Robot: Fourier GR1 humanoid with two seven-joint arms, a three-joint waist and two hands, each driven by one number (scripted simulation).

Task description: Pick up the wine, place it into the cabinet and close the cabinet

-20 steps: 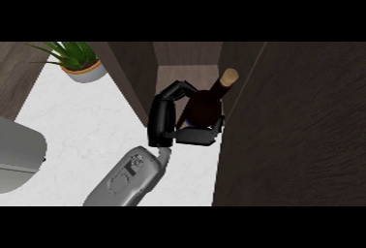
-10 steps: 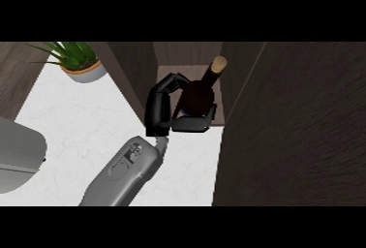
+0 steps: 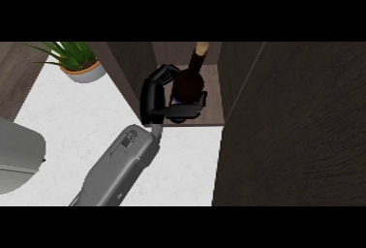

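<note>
Bottle (image 3: 189,81) of wine is sitting inside the cabinet (image 3: 300,121) opening, dark body w/ a pale cork top pointing toward the back of the compartment. One black hand (image 3: 159,99) is wrapping round it: fingers curling over the bottle's left side near the shoulder, thumb hooking under the lower part, so it's gripping the bottle. Can't tell for sure whether the base is resting on the shelf or hanging just above it. Which arm this is I can't say for certain; it's coming up from the lower left, grey forearm (image 3: 118,167) crossing the white counter (image 3: 79,116). No other hand showing. Cabinet door on the right is standing open, its dark wood panel filling that side. Potted plant (image 3: 77,60) is sitting at the counter's back left corner, well apart from the bottle. Grey rounded thing (image 3: 18,157) is poking in at the left edge, can't make out what.
</note>
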